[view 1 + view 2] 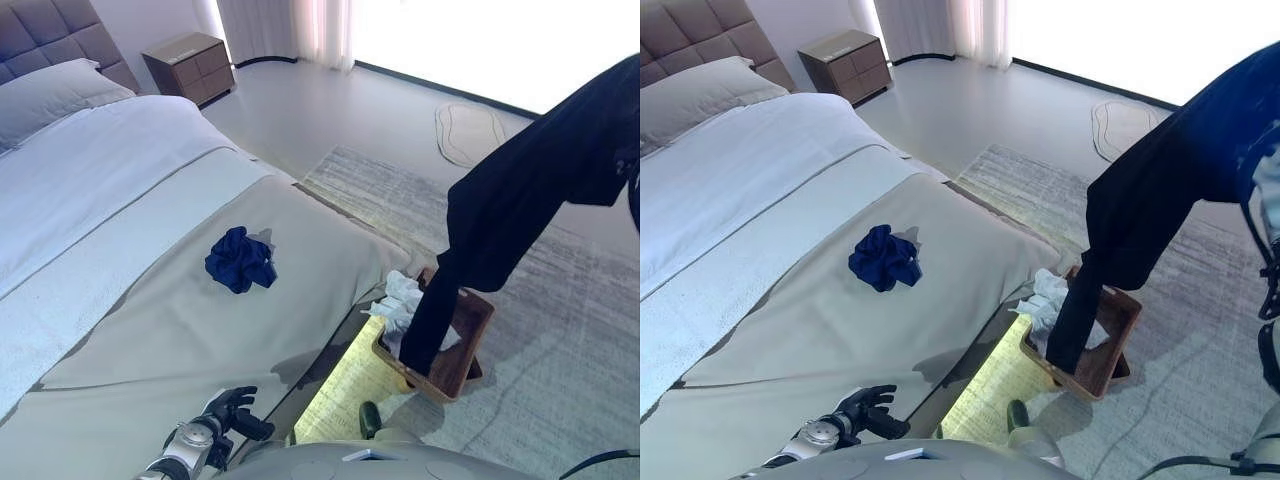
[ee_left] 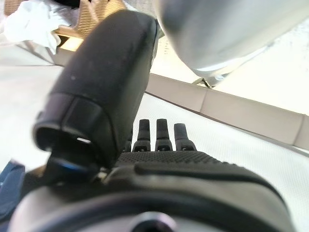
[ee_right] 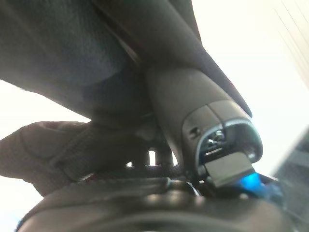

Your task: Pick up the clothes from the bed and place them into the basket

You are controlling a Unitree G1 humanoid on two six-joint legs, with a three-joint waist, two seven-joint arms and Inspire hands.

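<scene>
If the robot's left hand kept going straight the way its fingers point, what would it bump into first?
Probably just the bed cover. The left hand sits low over it, fingers straight. The blue clothing lies further up the bed, roughly that way, but depth is hard to judge.

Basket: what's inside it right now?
In the brown basket: crumpled white clothing at the bed-side end, and the lower end of a long black garment held up by the right hand. The bottom is covered.

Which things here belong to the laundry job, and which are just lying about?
Job: black garment gripped by right hand, hanging into basket; blue garment on bed; white clothes in basket; left hand idle.
Lying about: nightstand, pillow, rug, small mat.
</scene>
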